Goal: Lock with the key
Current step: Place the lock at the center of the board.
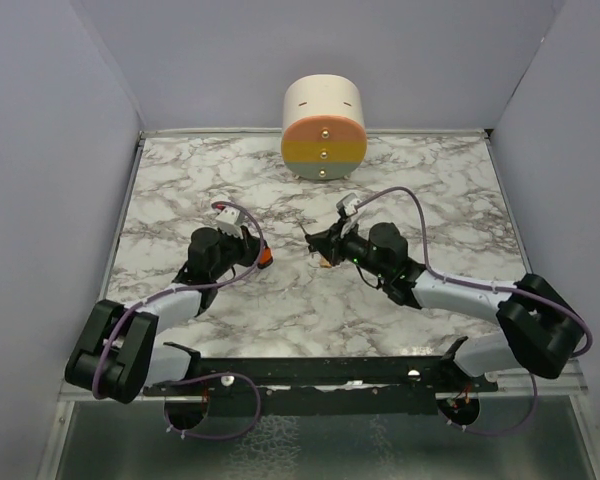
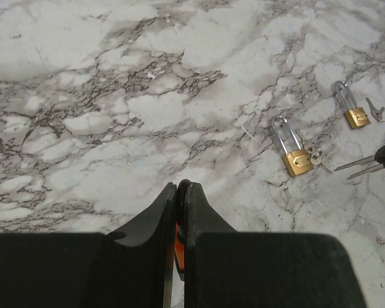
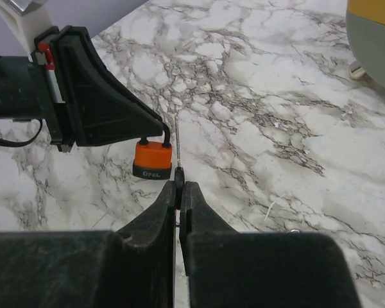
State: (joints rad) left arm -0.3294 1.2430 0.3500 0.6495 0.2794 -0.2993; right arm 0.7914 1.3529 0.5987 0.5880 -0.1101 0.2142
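The right gripper has its fingers pressed together on the black head of the key. The key's thin metal blade points toward twelve o'clock in the right wrist view. Just beside that blade, at about ten o'clock from the fingertips, hangs the orange padlock, with a black band marked OPEL along its lower edge. I cannot tell whether blade and lock touch.

The left gripper is pinching that padlock by its upper end. In the left wrist view a strip of orange shows in the narrow slit between its closed fingers.

In the top view both grippers are near the middle of the marble table, the left one at nine o'clock from the right one.

Farther out in the left wrist view, at about two o'clock from the left fingertips, two brass padlocks lie flat on the marble with their long silver shackles pointing away. The nearer brass padlock has a small key just beside it at three o'clock. The farther one lies near a second small key, also at three o'clock. The held key's blade enters that view from the right edge, near the closer brass lock.

At the far edge of the table, at twelve o'clock in the top view, sits a round container. It is cream on top, and its face is banded orange, yellow and green.
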